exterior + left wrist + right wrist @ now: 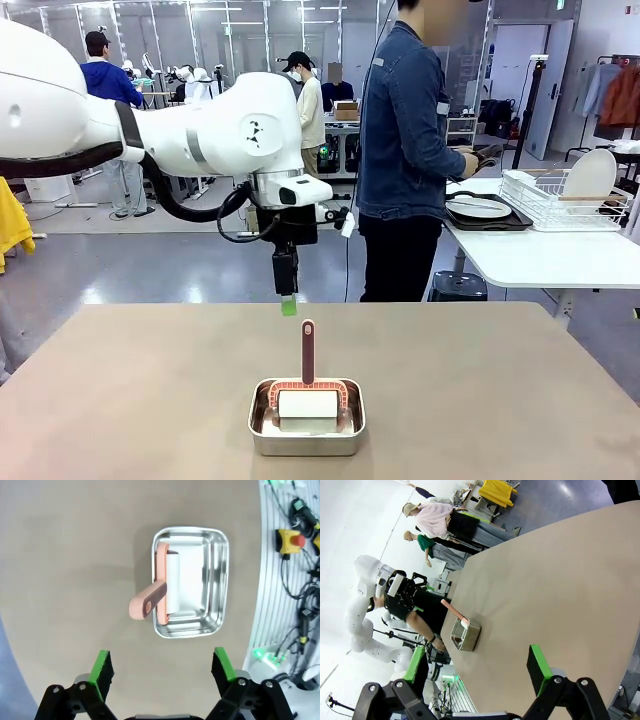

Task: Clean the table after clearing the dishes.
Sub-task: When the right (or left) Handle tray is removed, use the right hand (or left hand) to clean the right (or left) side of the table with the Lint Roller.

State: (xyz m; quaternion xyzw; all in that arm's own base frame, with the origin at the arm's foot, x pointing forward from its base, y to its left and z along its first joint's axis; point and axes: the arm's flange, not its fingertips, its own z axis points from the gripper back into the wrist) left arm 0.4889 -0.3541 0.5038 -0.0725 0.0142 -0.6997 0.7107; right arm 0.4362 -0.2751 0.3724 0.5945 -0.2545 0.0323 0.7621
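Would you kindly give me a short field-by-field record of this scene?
table: taupe top, steel pan near the robot's edge
steel pan: holds a roller, white roll down, pink handle sticking up
left end effector: open, hanging over the table beyond the pan, touching nothing
right end effector: open, holding nothing
dishes: one plate on a dark tray on the white side table, another in the wire rack
person: at the side table, hands over the tray
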